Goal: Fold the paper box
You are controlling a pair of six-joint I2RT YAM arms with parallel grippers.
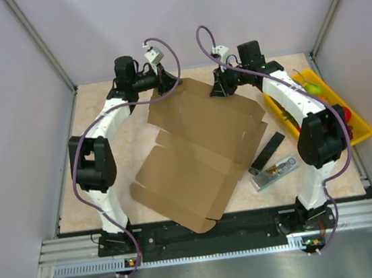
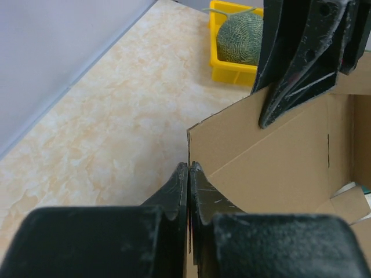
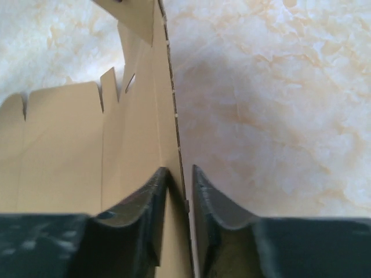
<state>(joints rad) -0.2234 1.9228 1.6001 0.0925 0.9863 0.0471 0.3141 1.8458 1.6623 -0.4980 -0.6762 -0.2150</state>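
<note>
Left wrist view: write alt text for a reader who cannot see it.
The left gripper is shut on the upright edge of the brown paper box, while the right gripper reaches down to its top edge. Behind, on the marbled table, a yellow tray holds a green melon.

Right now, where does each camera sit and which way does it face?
Top external: above, behind the robot, facing down on the paper box; left arm and right arm show.
Left wrist: on the left gripper, clamped on a box edge, facing the yellow tray.
Right wrist: on the right gripper, straddling a box wall, facing down at the table.
Shared: box in all; tray in top and left wrist.
</note>
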